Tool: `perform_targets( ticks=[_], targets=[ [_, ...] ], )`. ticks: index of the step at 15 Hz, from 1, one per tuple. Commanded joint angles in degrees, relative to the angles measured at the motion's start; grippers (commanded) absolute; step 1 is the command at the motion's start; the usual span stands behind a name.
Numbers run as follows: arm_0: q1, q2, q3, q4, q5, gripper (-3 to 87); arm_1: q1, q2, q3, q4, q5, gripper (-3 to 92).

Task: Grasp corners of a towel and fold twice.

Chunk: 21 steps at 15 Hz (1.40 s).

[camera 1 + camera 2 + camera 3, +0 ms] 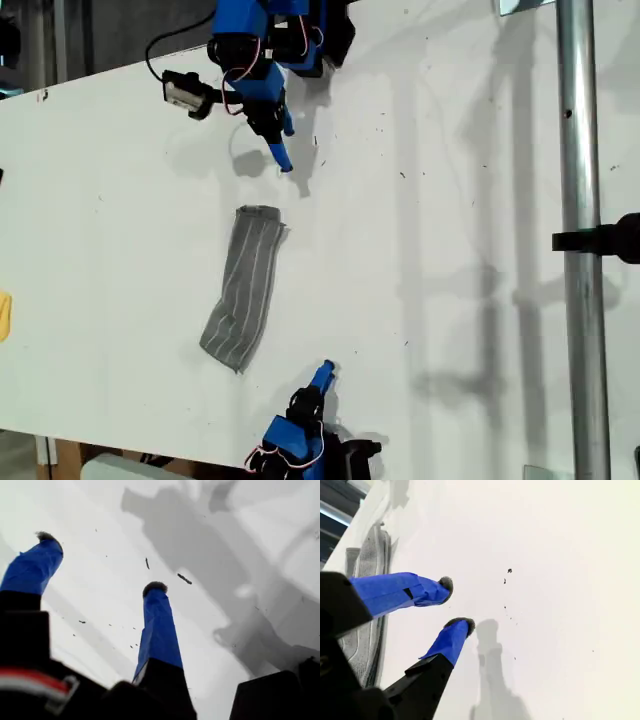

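Note:
The grey striped towel (243, 290) lies on the white table (450, 200) as a long narrow band, seemingly folded lengthwise. It runs between the two arms, and its corners rest flat at both ends. My first gripper (283, 150) is at the exterior view's top, just beyond the towel's far end. Its blue fingers stand wide apart and hold nothing (100, 562). My second gripper (323, 373) is at the exterior view's bottom, a little to the right of the towel's near end. It is open by a small gap and empty (454, 606), with the towel (367, 565) beside it.
A metal pole (578, 200) with a black clamp (600, 240) stands at the exterior view's right. A yellow object (3, 315) shows at the exterior view's left edge. Small dark specks dot the table. The table's edge runs close behind each arm's base.

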Motion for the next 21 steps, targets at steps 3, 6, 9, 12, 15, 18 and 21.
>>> perform_targets(
  ticks=[3,6,9,12,15,18,21],
  targets=[
    [-0.09,0.35,0.44,0.53,-1.67,10.7,10.81,-27.51,-19.86,-10.46,-17.31,39.7],
    [0.0,0.35,0.44,0.53,-1.85,10.6,15.12,-30.41,-23.91,-16.52,-22.76,28.8],
    [0.26,0.35,0.44,0.62,-2.29,10.6,16.44,-36.21,-24.7,-16.79,-20.48,22.3],
    [0.53,0.35,0.44,0.62,-2.46,10.6,11.69,-36.65,-23.99,-17.93,-10.81,38.0],
    [0.26,0.35,0.44,0.62,-2.29,10.6,12.22,-46.05,-31.11,-10.37,-9.93,48.3],
    [1.93,0.35,0.44,0.62,-3.34,10.4,13.18,-58.54,-37.97,-8.17,-4.39,53.4],
    [3.6,0.35,0.44,0.62,-4.92,10.1,14.5,-71.46,-47.9,-7.82,-0.79,55.0]
  ],
)
